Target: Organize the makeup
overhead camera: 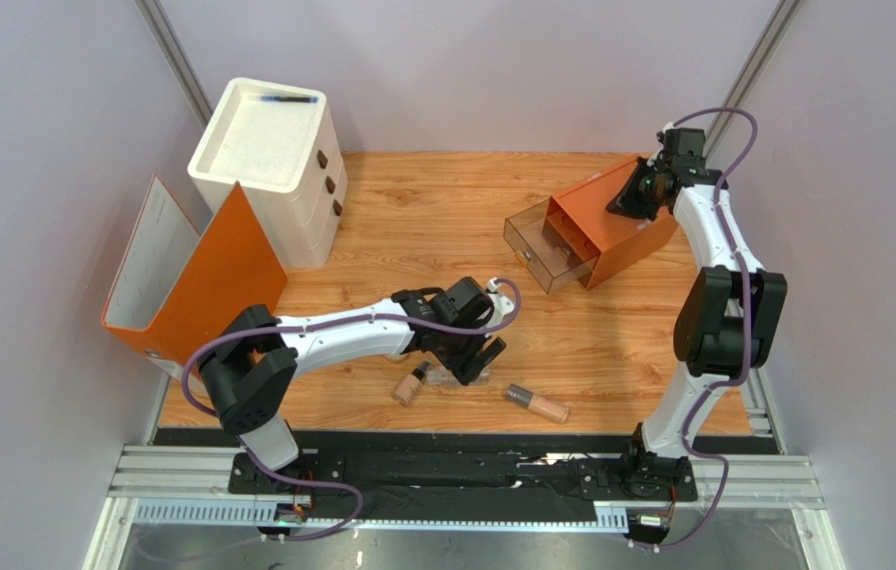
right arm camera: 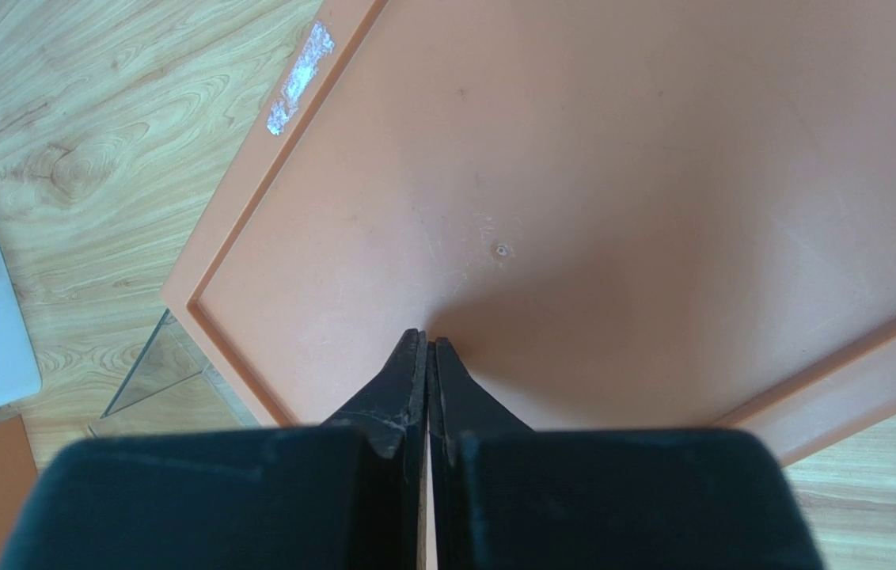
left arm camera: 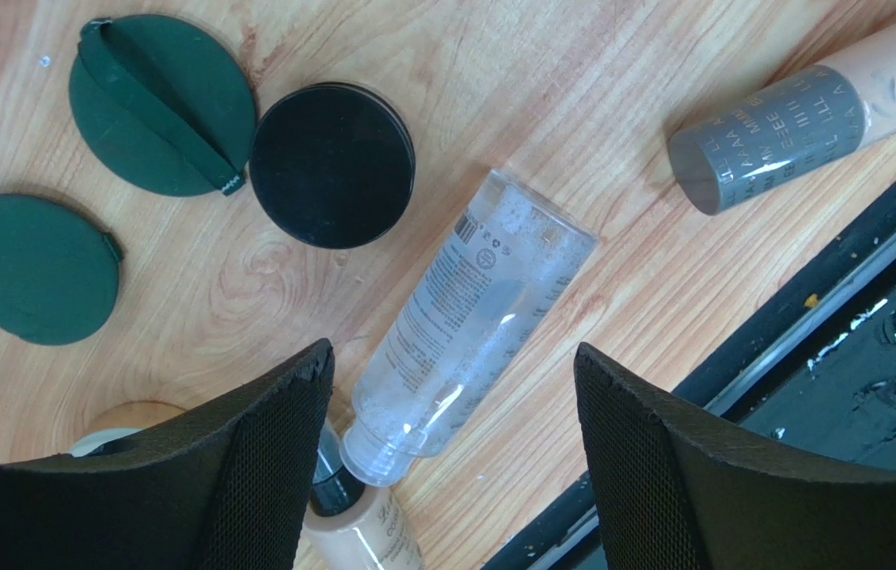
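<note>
My left gripper (left arm camera: 453,368) is open above the clear tube (left arm camera: 465,321), which lies on the table between the fingers. Two dark-green discs (left arm camera: 162,101) (left arm camera: 31,267) and the black round jar (left arm camera: 332,164) lie beyond it. A beige tube with a black cap (left arm camera: 358,529) lies by the left finger, and part of the cream round jar (left arm camera: 120,422) shows behind that finger. A second beige tube with a grey cap (left arm camera: 798,113) lies to the right; it also shows in the top view (overhead camera: 536,404). My right gripper (right arm camera: 429,344) is shut, its tips on top of the orange drawer box (right arm camera: 607,202).
The orange box (overhead camera: 619,226) has a clear drawer (overhead camera: 548,249) pulled out. A white drawer unit (overhead camera: 269,160) and an orange binder (overhead camera: 185,279) stand at the back left. The black rail (left arm camera: 821,344) runs along the table's near edge, close to the left gripper.
</note>
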You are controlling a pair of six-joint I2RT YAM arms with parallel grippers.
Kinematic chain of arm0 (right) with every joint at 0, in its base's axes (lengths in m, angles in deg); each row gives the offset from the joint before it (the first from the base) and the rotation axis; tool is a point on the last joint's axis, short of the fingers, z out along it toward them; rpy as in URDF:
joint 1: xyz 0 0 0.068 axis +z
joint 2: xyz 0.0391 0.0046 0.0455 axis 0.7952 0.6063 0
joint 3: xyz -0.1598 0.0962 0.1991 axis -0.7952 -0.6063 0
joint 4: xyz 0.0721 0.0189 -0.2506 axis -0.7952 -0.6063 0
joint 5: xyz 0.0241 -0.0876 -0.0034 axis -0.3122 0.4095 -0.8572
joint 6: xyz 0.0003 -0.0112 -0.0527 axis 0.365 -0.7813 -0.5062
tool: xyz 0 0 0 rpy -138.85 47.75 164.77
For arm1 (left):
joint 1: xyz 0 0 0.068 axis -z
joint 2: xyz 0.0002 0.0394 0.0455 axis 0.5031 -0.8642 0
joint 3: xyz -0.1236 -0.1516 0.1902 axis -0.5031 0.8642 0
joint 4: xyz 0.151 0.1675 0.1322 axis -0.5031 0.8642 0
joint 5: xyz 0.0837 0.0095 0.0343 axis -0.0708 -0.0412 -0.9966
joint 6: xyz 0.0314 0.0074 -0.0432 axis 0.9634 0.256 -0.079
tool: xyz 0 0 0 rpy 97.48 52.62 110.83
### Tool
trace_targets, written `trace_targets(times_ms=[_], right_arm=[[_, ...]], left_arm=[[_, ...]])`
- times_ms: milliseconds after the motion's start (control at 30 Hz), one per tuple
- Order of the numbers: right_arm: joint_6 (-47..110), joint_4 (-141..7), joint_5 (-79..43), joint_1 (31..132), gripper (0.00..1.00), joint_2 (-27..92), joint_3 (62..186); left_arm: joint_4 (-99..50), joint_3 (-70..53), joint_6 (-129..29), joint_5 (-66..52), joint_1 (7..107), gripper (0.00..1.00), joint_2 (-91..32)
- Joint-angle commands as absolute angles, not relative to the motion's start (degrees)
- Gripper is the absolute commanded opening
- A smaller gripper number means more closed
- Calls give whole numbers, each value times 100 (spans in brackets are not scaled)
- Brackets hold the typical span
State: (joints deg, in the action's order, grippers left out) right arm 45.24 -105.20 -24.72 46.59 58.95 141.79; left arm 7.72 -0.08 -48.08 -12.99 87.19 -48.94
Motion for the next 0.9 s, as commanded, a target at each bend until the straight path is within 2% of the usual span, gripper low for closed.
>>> trace_targets(times_ms=[0, 167, 267, 300, 333, 400, 467, 500, 533, 733, 867], right_arm=[[4259, -11984, -1866, 4670, 0, 6637, 13511], [4259, -11984, -1875, 4670, 0, 6628, 13502], [4259, -11984, -1875, 4670, 0, 6637, 13502], [4259, -11975, -1875, 4670, 0, 6628, 13502], [4250, -11983, -1875, 4670, 0, 6637, 13502], [4259, -11984, -1875, 4670, 0, 6637, 13502], [4259, -11975, -1883, 4670, 0, 6637, 13485], [4259, -11975, -1883, 4670, 0, 6637, 13493], [4259, -11975, -1901, 4670, 0, 6645, 13493], [4250, -11957, -1945, 4670, 0, 6628, 13485], [4233, -11966, -1936, 4670, 0, 6637, 13476]], left_arm=[[637, -31, -4542, -1202, 8882, 79, -5199], [637, -84, -4551, -1316, 9084, 75, -5639], [593, -6, -4577, -1369, 9190, 67, -5745], [567, 47, -4595, -1395, 9208, 55, -5754], [549, 74, -4612, -1430, 9216, 48, -5745], [514, 170, -4717, -1501, 9252, 34, -5658], [479, 223, -4788, -1519, 9252, 24, -5570], [470, 258, -4814, -1519, 9260, 8, -5465], [479, 267, -4832, -1754, 9261, 0, -5403], [330, 198, -4902, -2107, 9261, 0, -4305], [530, -722, -5069, -2467, 9261, 0, -4057]])
